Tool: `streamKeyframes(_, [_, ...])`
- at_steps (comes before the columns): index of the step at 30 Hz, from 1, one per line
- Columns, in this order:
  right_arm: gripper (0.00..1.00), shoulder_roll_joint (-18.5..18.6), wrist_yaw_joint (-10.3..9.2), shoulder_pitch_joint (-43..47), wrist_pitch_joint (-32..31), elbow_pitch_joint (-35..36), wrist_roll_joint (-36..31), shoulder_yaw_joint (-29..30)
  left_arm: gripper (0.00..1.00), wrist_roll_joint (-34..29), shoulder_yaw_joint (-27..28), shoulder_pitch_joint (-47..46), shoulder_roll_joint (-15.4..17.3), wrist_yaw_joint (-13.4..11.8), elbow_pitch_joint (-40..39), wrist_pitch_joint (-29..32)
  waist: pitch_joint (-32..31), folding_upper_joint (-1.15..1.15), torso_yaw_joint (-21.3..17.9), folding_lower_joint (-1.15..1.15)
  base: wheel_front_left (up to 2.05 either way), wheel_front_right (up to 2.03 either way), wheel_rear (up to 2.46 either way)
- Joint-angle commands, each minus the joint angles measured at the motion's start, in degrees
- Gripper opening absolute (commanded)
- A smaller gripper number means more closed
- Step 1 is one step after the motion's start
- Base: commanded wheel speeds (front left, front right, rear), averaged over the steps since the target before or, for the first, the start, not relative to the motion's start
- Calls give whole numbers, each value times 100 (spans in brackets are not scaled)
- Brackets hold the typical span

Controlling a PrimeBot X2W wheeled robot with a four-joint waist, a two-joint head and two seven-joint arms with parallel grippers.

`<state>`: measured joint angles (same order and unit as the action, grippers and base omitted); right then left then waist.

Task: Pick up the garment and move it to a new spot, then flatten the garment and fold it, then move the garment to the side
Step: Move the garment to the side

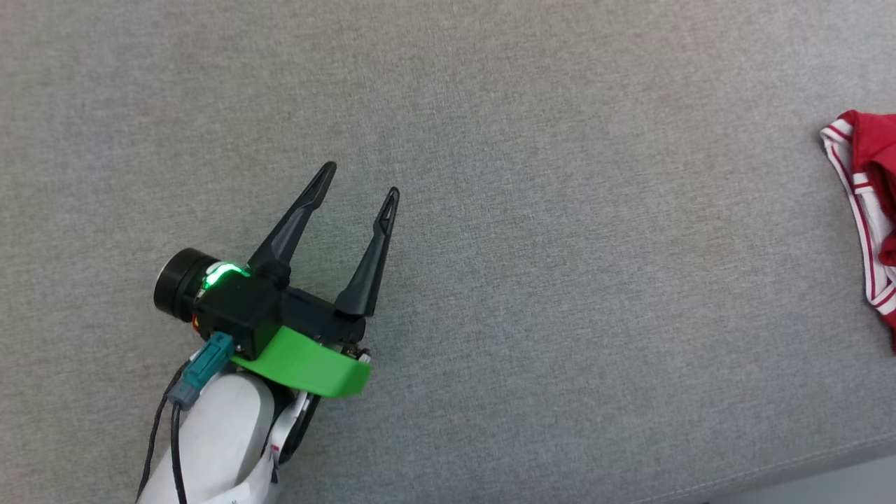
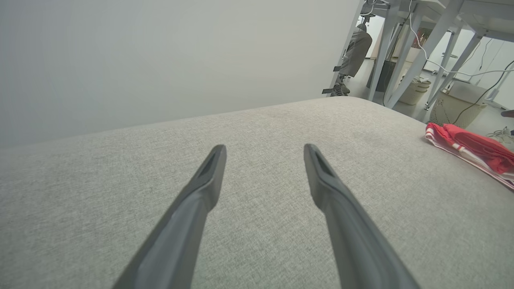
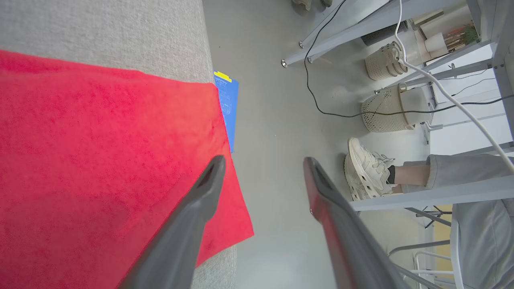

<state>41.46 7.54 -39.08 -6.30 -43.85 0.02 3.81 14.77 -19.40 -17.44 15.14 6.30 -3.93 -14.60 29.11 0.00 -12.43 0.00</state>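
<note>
Left jaws are spread; right jaws are spread over garment [image 3: 100, 160] at surface [image 1: 490, 210] edge. Straight lift is advised so cloth isn't dragged off.

A grey fabric-covered counter [image 1: 490, 105], wide and padded — the red, stripe-trimmed garment [image 1: 871, 150] lies folded at its right edge.

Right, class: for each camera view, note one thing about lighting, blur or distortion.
Head view: flat, even light, hardly any shadow under the left tool. Left wrist view: the wide-angle lens leans the table legs, and the near fingers look soft. Right wrist view: the garment glows saturated red and tints one finger.
</note>
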Motion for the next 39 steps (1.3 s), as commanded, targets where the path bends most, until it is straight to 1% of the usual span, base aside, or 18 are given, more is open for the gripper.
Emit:
streamKeyframes(1, [100, -50, -5, 79, 11, 154, 19, 4, 100, 84, 79, 133, -44, -25, 88, -32, -599, 0, 128, 0, 0, 0, 0])
streamKeyframes(7, [100, -269, -5, 475, 124, 1157, 488, -59, 100, 201, 480, 535, -234, -56, 258, -38, -1385, 0, 346, 0, 0, 0, 0])
streamKeyframes(11, [100, -586, -5, 863, 160, 2095, 873, -45, 100, 275, 790, 821, -386, -76, 364, -39, -1806, 0, 513, 0, 0, 0, 0])
streamKeyframes(15, [100, -1001, -5, 1321, 197, 3034, 1145, -6, 100, 264, 1026, 1060, -474, -73, 488, -39, -2120, 0, 676, 0, 0, 0, 0])
streamKeyframes(18, [100, -1405, -5, 1685, 256, 3654, 1313, 36, 100, 267, 1148, 1219, -578, -60, 543, -40, -2292, 0, 801, 0, 0, 0, 0])
streamKeyframes(24, [100, -2016, -5, 2438, 522, 4499, 1373, -14, 100, 106, 1276, 1437, -711, -46, 660, -40, -2478, 0, 1059, 0, 0, 0, 0])
streamKeyframes(27, [100, -2356, -5, 2766, 705, 4705, 1356, -34, 100, 54, 1354, 1528, -795, -29, 691, -40, -2570, 0, 1160, 0, 0, 0, 0])
streamKeyframes(30, [100, -2618, -5, 3074, 927, 4748, 1370, -92, 100, -15, 1436, 1608, -863, -8, 682, -40, -2631, 0, 1236, 0, 0, 0, 0])
streamKeyframes(35, [100, -2988, -5, 3444, 1322, 4538, 1312, -256, 100, -79, 1560, 1737, -975, 43, 689, -40, -2735, 0, 1313, 0, 0, 0, 0])
streamKeyframes(39, [100, -3359, -5, 3695, 1569, 4328, 1322, -286, 100, -118, 1632, 1831, -1042, 72, 735, -40, -2801, 0, 1353, 0, 0, 0, 0])
